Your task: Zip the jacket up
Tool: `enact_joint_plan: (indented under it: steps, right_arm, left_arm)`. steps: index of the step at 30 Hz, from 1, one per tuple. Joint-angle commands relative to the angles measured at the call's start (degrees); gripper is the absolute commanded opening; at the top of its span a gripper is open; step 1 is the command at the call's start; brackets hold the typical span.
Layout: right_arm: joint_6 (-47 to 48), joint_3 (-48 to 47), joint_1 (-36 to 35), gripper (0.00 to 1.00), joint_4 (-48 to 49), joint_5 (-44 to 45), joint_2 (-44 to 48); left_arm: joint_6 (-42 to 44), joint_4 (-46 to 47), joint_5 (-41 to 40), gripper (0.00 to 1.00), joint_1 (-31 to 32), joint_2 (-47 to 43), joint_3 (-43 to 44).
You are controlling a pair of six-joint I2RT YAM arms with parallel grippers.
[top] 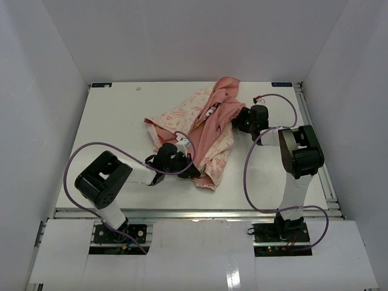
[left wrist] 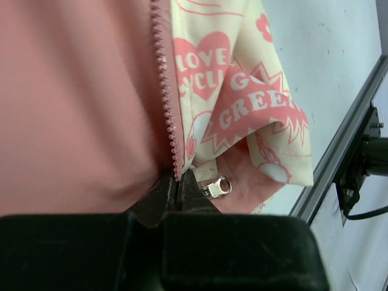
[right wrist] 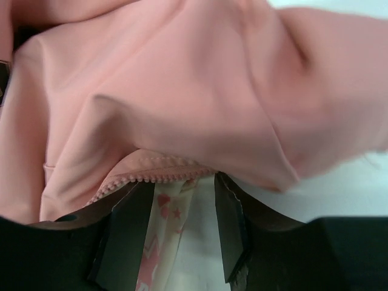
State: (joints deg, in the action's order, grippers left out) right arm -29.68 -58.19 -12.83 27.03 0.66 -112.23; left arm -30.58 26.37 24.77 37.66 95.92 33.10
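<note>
- The jacket [top: 203, 130] is lying crumpled mid-table [top: 115, 121], stretching between the two arms with much of its pink outer shell facing up.
- The left gripper [left wrist: 177, 185] is pinching tight on the zipper strip [left wrist: 165, 91] at the near hem. A silver zipper pull [left wrist: 217, 187] is lying just beside it, next to a folded cream flap.
- The right gripper [right wrist: 180, 185] is sitting at the far end with its fingers apart, the toothed edge running across the gap.
- Purple cables [top: 91, 145] are looping over the table, and a metal rail [left wrist: 339, 151] is running along its near edge.

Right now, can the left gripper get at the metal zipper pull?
Probably yes, but not without letting go: the left gripper is shut on the zipper strip of the jacket, and the zipper pull lies uncovered just beside it.
</note>
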Motion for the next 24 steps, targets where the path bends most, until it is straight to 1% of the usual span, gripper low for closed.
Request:
enact_joint_plan:
  steps: [1, 5, 7, 9, 14, 15, 17, 20, 24]
  right_arm:
    - [8.89, -9.65, 1.10, 0.52, 0.31, -12.13, -4.40]
    - [11.49, -18.03, 2.84, 0.53, -2.34, -18.25, -8.48]
    - [11.19, -18.19, 3.62, 0.53, -3.45, -19.94, -8.32]
    - [11.29, -15.84, 3.69, 0.55, -3.72, -20.33, -5.36]
    - [11.56, -1.76, 3.78, 0.55, -4.84, -18.69, 8.41]
    - [11.19, 1.70, 3.78, 0.55, -4.04, -19.39, 13.15]
    - [10.49, 10.96, 3.47, 0.55, -0.34, -22.17, 19.35]
    - [10.85, 19.74, 1.04, 0.55, 3.56, -27.50, 27.20]
    - [12.18, 28.40, -2.16, 0.54, 6.78, -29.71, 37.93]
  left_arm:
    - [-0.71, 4.52, 2.52, 0.00, 2.72, 4.10, 3.24]
    - [-0.48, 4.52, 5.28, 0.00, 3.21, 9.67, 10.20]
    - [0.48, 1.46, 5.17, 0.00, 3.28, 11.09, 13.41]
    - [3.03, -4.35, 3.58, 0.00, 3.21, 9.77, 15.60]
    - [9.25, -14.88, -0.59, 0.00, 2.52, 0.34, 18.50]
    - [10.06, -16.08, -0.91, 0.00, 2.25, -1.40, 18.87]
    - [11.31, -17.47, -0.40, 0.00, 1.52, -4.10, 19.49]
    - [13.19, -18.54, 4.31, 0.00, 0.79, -7.41, 20.33]
    - [14.50, -17.68, 11.05, 0.00, 0.64, -8.64, 20.77]
